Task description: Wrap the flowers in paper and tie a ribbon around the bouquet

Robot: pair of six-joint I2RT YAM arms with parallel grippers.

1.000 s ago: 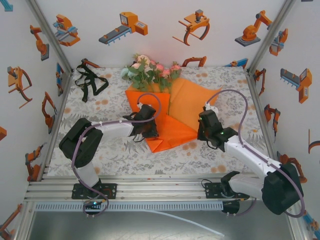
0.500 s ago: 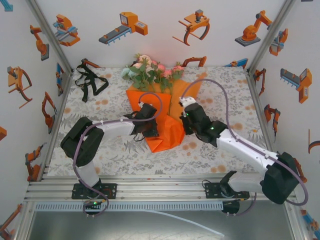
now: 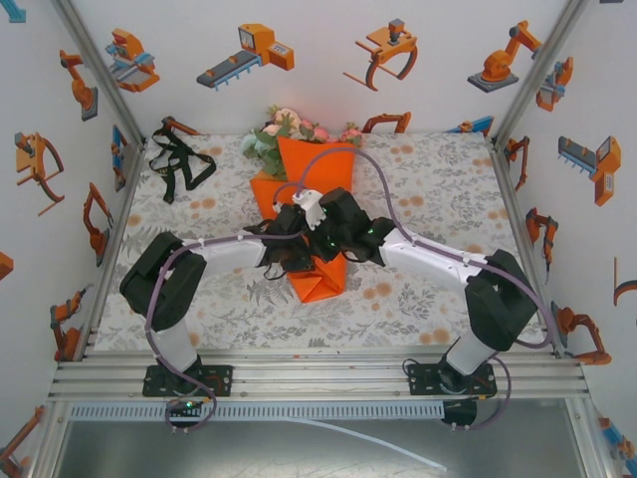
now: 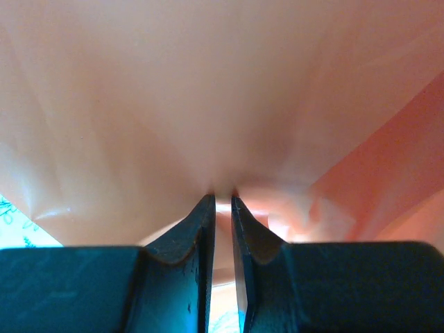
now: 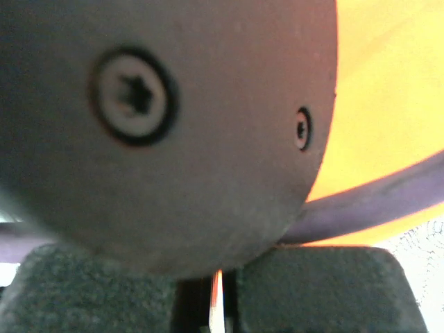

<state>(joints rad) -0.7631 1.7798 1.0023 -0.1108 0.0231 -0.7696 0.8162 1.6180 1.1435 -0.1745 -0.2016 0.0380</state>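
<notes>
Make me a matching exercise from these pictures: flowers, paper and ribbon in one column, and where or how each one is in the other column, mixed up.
Column one:
1. flowers
2. paper
3. ribbon

Column two:
A. lying loose at the far left of the table, apart from both arms
B. pinched between the jaws of the left gripper
C. at the far end, blooms showing above the orange fold

Pairs: 1-C, 2-B, 3-A

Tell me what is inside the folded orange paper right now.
The flowers stick out at the far edge of the paper. Their stems cannot be seen, because the fold covers them.
</notes>
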